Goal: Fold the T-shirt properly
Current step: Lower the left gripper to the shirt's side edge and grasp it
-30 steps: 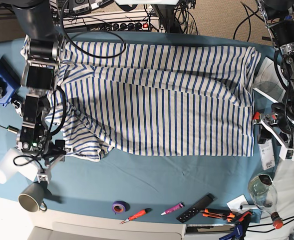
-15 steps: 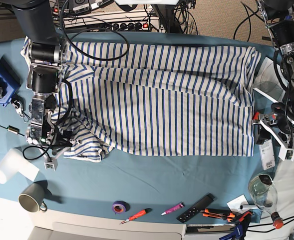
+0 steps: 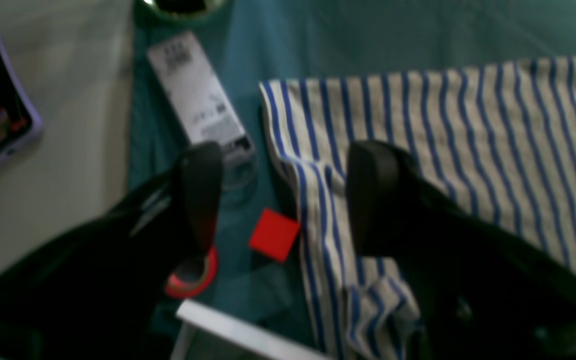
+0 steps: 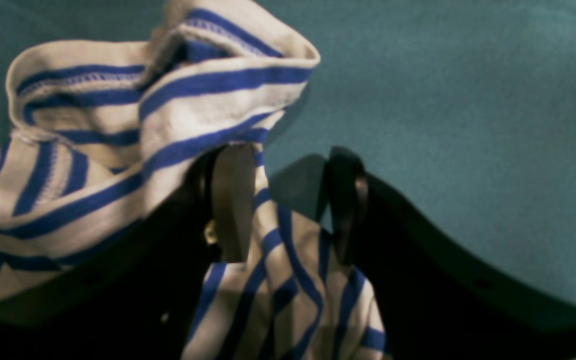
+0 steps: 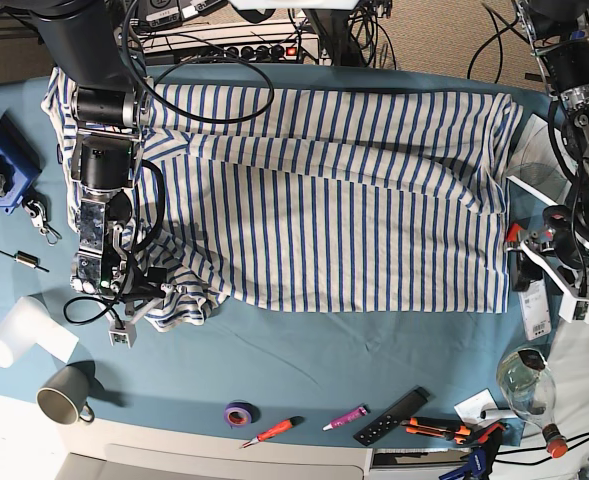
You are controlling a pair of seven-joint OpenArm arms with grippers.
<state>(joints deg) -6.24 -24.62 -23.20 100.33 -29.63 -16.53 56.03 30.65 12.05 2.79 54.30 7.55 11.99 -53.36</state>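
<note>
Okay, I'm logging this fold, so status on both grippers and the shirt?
Left gripper open, at shirt's edge. Right gripper open, over bunched corner. Shirt spread, partly folded.

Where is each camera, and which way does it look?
Base view: high in front, looking down over the shirt; both robot arms show.
Left wrist view: on that arm, looking down past its open claw at a shirt corner.
Right wrist view: on the other arm, looking down between its claw tips at bunched shirt.
Both wrist views share the striped shirt.
</note>
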